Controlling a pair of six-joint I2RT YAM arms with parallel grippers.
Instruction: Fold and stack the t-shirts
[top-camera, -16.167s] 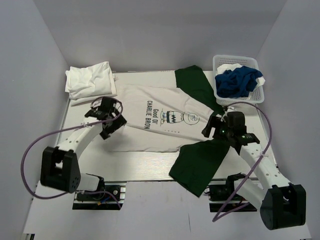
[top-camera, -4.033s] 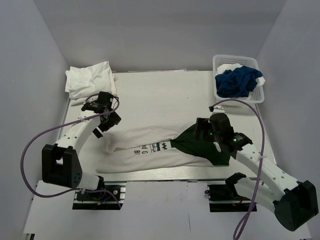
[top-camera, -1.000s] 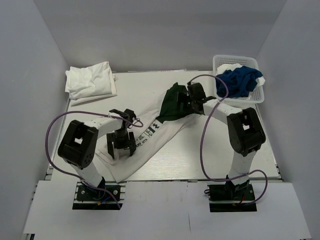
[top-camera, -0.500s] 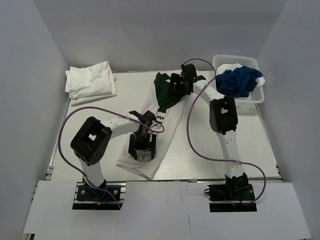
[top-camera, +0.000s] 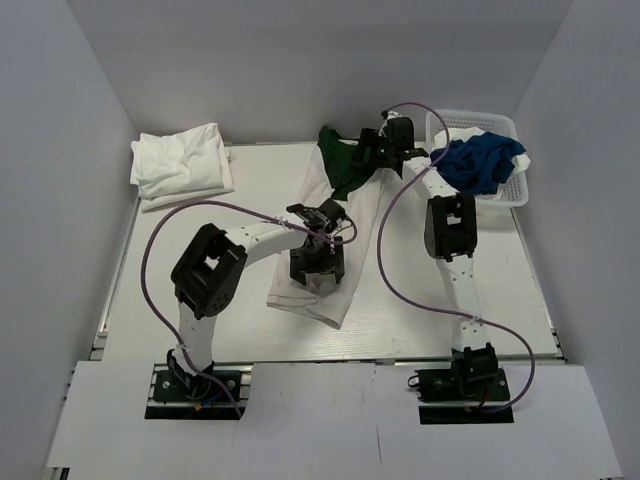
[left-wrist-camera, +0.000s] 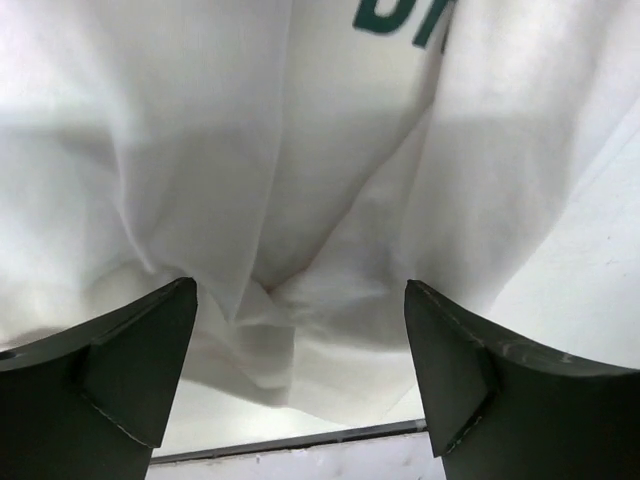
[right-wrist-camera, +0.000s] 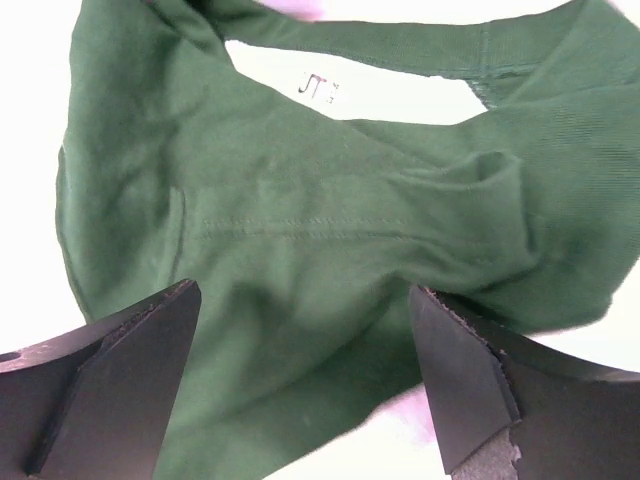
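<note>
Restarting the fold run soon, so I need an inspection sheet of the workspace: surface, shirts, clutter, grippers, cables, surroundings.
Surface: white table, flat.
Job's things: white printed t-shirt bunched into a long strip, with its dark green sleeves at the far end. Folded white t-shirts sit far left. The blue t-shirt is heaped in the basket.
Clutter: white mesh basket far right; nothing else seen.
Grippers: left gripper open over the white cloth; right gripper open over the green part.
Cables: purple cables loop off both arms; no snag seen.
Surroundings: plain walls on three sides.
</note>
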